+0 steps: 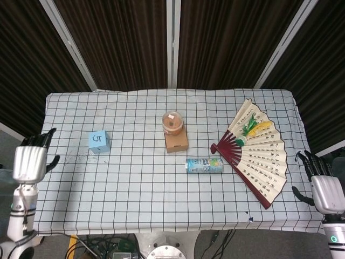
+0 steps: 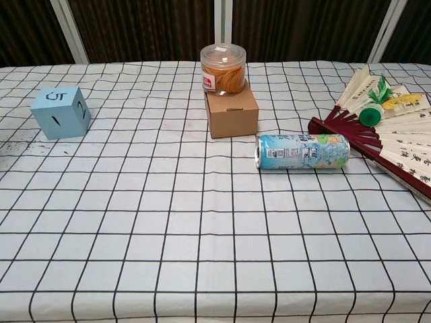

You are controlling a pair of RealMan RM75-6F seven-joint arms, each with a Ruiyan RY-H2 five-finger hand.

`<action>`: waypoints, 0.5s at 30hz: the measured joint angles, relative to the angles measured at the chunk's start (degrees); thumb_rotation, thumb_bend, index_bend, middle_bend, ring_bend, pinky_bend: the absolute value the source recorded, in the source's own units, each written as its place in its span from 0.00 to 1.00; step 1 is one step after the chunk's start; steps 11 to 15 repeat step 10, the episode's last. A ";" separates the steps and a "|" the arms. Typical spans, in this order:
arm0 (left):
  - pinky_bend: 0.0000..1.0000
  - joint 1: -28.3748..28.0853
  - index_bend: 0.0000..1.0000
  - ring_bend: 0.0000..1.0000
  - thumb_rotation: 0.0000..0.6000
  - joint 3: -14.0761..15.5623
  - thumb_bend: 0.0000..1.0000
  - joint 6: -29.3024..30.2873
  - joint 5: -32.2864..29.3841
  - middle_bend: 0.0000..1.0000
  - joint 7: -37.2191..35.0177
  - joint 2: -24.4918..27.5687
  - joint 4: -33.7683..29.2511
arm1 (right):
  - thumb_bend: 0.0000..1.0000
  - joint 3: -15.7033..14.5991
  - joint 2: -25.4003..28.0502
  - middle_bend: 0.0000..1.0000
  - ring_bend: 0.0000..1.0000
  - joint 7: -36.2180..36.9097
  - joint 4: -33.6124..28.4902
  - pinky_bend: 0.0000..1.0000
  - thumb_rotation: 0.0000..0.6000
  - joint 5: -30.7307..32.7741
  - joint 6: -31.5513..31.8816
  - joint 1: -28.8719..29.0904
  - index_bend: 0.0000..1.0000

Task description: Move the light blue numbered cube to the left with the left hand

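The light blue numbered cube (image 1: 99, 141) (image 2: 60, 112) stands alone on the checked tablecloth at the left side of the table, with nothing touching it. My left hand (image 1: 30, 162) hangs off the table's left edge, well left of and higher than the cube, fingers spread and holding nothing. My right hand (image 1: 325, 190) stays beyond the table's right front corner, fingers apart and holding nothing. Neither hand shows in the chest view.
A brown cardboard box (image 1: 176, 142) with a clear plastic jar (image 1: 172, 122) on top stands mid-table. A drink can (image 1: 204, 165) lies on its side in front of it. An open paper fan (image 1: 259, 150) covers the right side.
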 measured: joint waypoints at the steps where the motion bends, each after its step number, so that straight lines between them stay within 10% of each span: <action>1: 0.03 1.97 0.07 0.00 1.00 1.31 0.00 0.89 0.96 0.00 -1.18 0.62 -0.80 | 0.19 -0.27 -0.01 0.00 0.00 -0.18 -0.37 0.00 1.00 -0.36 -0.19 0.05 0.00; 15: 0.00 11.17 0.07 0.00 0.91 6.73 0.00 -7.39 10.79 0.00 -7.96 5.92 -5.77 | 0.18 -1.45 -0.98 0.00 0.00 -1.60 -0.40 0.00 1.00 -1.20 -0.69 -0.09 0.00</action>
